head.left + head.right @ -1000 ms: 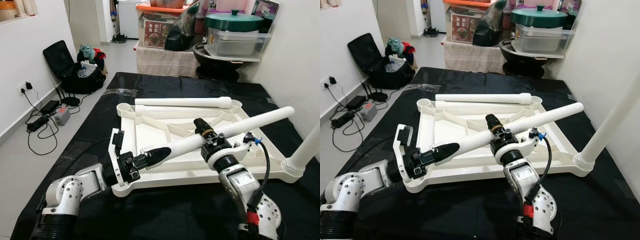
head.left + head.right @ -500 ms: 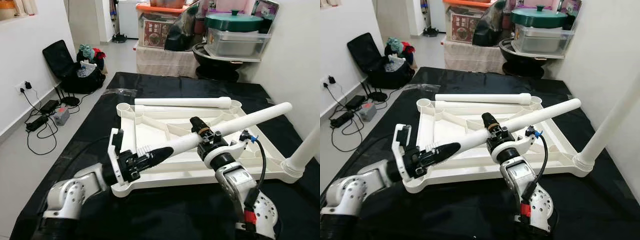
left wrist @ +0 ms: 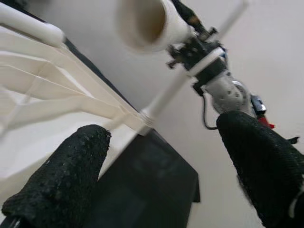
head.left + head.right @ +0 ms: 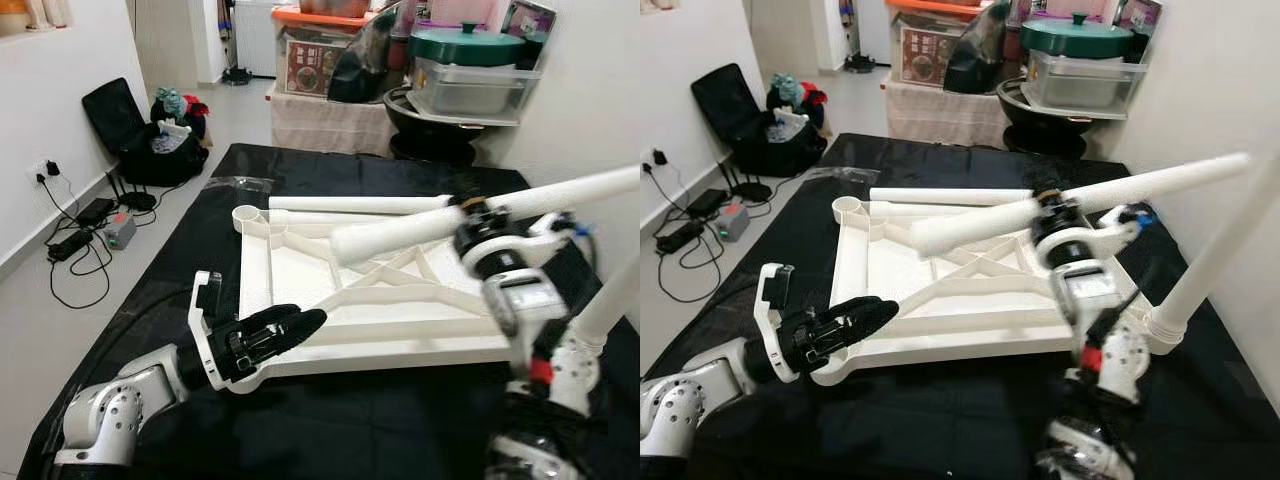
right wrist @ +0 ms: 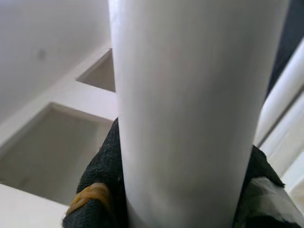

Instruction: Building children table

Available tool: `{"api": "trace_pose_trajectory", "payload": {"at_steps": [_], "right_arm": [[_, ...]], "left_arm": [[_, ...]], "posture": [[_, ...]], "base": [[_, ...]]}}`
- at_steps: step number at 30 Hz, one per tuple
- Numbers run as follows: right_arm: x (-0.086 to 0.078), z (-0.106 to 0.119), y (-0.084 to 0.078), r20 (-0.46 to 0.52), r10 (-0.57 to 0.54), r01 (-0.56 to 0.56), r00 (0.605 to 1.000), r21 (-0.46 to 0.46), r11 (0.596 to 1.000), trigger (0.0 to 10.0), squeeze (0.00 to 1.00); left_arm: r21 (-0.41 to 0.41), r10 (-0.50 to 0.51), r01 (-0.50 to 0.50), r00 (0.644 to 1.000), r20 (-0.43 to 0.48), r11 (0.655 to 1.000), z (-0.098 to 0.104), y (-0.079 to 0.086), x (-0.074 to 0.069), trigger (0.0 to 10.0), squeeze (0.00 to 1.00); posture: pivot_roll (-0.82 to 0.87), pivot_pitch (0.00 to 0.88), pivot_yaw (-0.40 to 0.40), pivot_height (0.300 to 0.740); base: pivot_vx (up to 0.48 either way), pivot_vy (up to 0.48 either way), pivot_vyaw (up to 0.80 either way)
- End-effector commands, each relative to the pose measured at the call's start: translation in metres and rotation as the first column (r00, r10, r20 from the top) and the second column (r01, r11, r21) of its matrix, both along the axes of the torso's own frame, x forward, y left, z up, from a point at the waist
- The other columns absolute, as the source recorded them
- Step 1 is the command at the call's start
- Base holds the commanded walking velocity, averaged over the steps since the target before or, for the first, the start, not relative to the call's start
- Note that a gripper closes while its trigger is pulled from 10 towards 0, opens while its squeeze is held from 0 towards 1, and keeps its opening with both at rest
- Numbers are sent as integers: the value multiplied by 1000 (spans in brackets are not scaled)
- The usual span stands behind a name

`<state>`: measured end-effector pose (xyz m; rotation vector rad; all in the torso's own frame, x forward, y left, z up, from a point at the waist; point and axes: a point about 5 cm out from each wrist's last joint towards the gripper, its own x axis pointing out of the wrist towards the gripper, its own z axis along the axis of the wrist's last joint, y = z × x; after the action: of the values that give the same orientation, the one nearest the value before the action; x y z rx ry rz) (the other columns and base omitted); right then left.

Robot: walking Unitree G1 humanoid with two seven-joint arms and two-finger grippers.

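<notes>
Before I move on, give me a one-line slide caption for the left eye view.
Right gripper lifts a white table leg above the upturned tabletop; left gripper, jaws open, hovers at its near corner.

White table top (image 4: 380, 300), white table leg (image 4: 480, 215), black cloth (image 4: 330, 420) beneath the table top, black fingers (image 3: 71, 180), silver arms, green lid (image 4: 467, 42) beyond the cloth, black bag (image 4: 125, 125)

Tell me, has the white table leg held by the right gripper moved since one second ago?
Yes. The table leg has lifted up and toward the robot's right, away from the left gripper that sits by the tabletop corner.
</notes>
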<state>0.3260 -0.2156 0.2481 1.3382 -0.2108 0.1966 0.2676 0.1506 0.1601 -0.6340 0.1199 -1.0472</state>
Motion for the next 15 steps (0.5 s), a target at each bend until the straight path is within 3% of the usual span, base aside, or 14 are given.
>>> {"api": "trace_pose_trajectory", "payload": {"at_steps": [1,2,3,4,5,7,9,10,11,12,13,14,15], "right_arm": [[1,2,-6,11,-16,15,1000,14,1000,0,0],[1,3,-13,13,-39,39,999,-14,999,0,0],[0,8,-17,29,-69,72,997,-139,988,0,0],[0,8,-17,29,-69,72,997,-139,988,0,0],[-1,11,-16,40,-77,84,996,-214,973,0,0],[-1,13,-14,51,-80,91,995,-282,955,0,0],[-3,11,-2,63,-40,61,997,-377,924,0,0],[-3,11,-2,63,-40,61,997,-377,924,0,0],[-4,9,8,66,-28,56,997,-483,874,0,0],[-6,6,20,72,-3,44,997,-572,819,0,0],[-6,6,20,72,-3,44,997,-572,819,0,0],[-8,3,33,78,33,24,996,-633,774,0,0],[-8,3,33,78,33,24,996,-633,774,0,0]], "left_arm": [[11,29,-29,1000,7,1000,2,3,-1,10000,1000],[21,57,-57,998,9,998,2,6,0,10000,1000],[50,120,-121,993,14,991,2,11,2,10000,0],[50,120,-121,993,14,991,2,11,2,10000,0],[64,152,-152,988,17,986,2,14,3,10000,0],[76,178,-179,984,20,981,2,16,4,10000,0],[162,312,-314,949,36,936,-1,23,15,10000,0],[162,312,-314,949,36,936,-1,23,15,10000,0],[236,431,-436,899,76,868,-2,30,23,10000,0],[309,538,-547,834,121,778,-4,39,32,10000,0],[309,538,-547,834,121,778,-4,39,32,10000,0],[329,612,-623,776,150,710,-3,48,36,10000,0],[329,612,-623,776,150,710,-3,48,36,10000,0]], "posture": [[31,0,-112,740],[33,0,-112,740],[36,0,-111,740],[36,0,-111,740],[36,0,-111,740],[36,0,-111,740],[38,0,-108,740],[38,0,-108,740],[46,0,-111,740],[54,0,-110,740],[54,0,-110,740],[56,0,-109,740],[56,0,-109,740]], "base": [[0,0,0],[0,0,0],[0,0,0],[0,0,0],[0,0,0],[0,0,0],[0,0,0],[0,0,0],[0,0,0],[0,0,0],[0,0,0],[0,0,0],[0,0,0]]}}
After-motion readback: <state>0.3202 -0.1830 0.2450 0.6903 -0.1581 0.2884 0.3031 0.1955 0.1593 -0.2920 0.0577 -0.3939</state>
